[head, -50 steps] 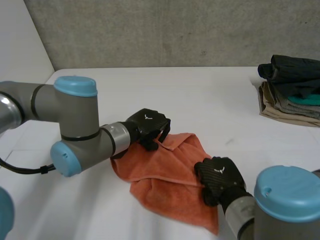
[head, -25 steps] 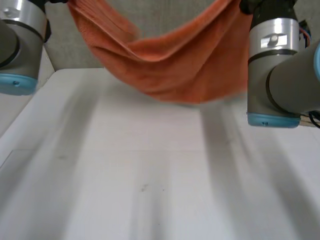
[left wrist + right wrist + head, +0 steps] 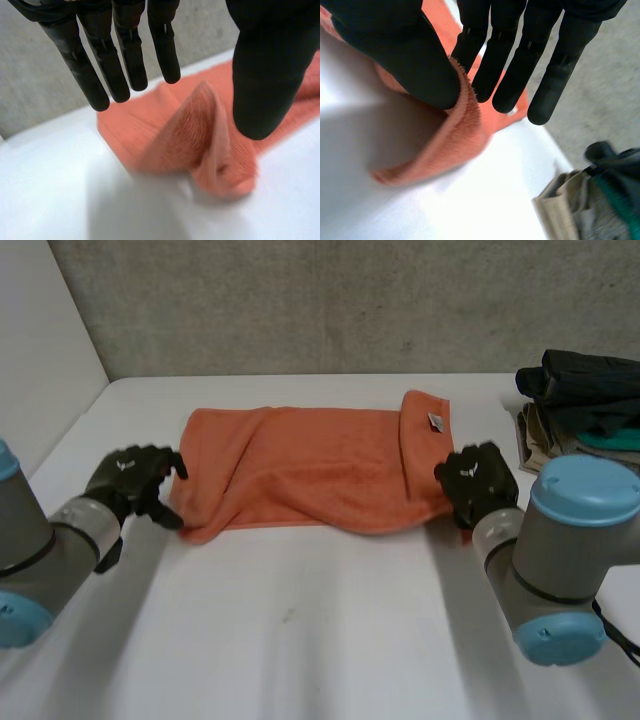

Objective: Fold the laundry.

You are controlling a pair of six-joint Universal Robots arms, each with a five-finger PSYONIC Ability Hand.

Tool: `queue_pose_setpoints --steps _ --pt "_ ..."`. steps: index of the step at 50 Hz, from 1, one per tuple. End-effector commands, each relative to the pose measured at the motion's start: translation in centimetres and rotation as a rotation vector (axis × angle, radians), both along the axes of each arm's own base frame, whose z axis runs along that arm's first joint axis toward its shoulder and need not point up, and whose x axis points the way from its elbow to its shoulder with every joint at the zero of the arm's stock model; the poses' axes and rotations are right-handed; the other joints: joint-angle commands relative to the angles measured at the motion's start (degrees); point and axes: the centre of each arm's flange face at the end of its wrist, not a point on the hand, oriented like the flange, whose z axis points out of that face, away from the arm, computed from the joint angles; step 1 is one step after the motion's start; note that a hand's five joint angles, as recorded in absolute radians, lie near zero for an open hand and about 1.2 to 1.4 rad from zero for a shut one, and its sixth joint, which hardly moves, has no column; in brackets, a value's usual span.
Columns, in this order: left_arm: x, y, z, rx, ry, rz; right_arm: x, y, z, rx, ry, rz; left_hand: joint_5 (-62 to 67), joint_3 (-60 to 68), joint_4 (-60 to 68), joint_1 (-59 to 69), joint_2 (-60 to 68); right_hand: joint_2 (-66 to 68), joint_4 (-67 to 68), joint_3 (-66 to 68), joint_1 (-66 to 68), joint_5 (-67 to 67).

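Flat on the white table (image 3: 330,640), the orange towel (image 3: 315,475) is spread lengthwise across the far half, with loose folds rumpled along its left end and a small label (image 3: 436,421) turned up near its right end. A stack of folded clothes (image 3: 585,415) is piled at the table's right edge, dark pieces on top of tan and grey ones, and it is kept apart from the towel by a strip of bare table. The whole near half of the table is left open in front of the towel, and a band of free surface is seen between the towel's far edge and the grey wall (image 3: 300,300).

The left hand (image 3: 135,480) is placed at the towel's left end, just beside the near corner. In the left wrist view its fingers (image 3: 125,55) are held straight and well apart from the thumb (image 3: 270,65); a raised fold of the corner is seen below that wide gap, and nothing is gripped.

The right hand (image 3: 478,478) is set against the towel's right end. In the right wrist view the hem is caught between the thumb (image 3: 410,55) and the nearest finger (image 3: 470,40), while the other fingers are kept straight beyond it.
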Motion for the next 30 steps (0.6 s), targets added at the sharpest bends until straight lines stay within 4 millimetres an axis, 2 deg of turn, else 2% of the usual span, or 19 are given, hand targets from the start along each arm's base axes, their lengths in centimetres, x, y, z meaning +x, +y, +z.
queue_pose_setpoints --steps 1,5,10,15,22,30 --pt "1.9 -0.1 0.7 -0.031 -0.039 -0.02 -1.0 -0.2 -0.4 0.034 -0.047 -0.029 -7.18 -7.79 -7.37 -6.56 -7.62 12.29 11.35 11.79 15.54 12.46" --pt "2.3 0.4 1.6 -0.057 -0.028 -0.076 -1.3 -0.5 0.5 0.024 -0.083 -0.036 -9.93 -10.54 -10.12 -9.31 -10.37 12.29 11.35 11.79 15.54 12.46" --pt "2.7 0.8 1.7 -0.09 -0.037 -0.172 -1.3 -0.3 0.6 0.036 -0.113 -0.032 -8.08 -8.69 -8.27 -7.46 -8.53 12.29 11.35 11.79 15.54 12.46" --pt "2.5 1.0 0.0 -0.115 -0.12 -0.264 -1.2 -0.2 0.3 0.046 -0.112 -0.03 -3.21 -3.82 -3.4 -2.59 -3.65 12.29 11.35 11.79 15.54 12.46" --pt "2.5 1.1 -2.4 -0.106 -0.276 -0.292 -1.1 -0.1 0.3 0.047 -0.111 -0.03 -0.34 -0.95 -0.53 0.28 -0.78 12.29 11.35 11.79 15.54 12.46" --pt "3.1 -0.8 -3.6 -0.116 -0.37 -0.211 -1.2 -0.1 0.2 0.05 -0.11 -0.03 -0.17 -0.78 -0.36 0.45 -0.61 12.29 11.35 11.79 15.54 12.46"
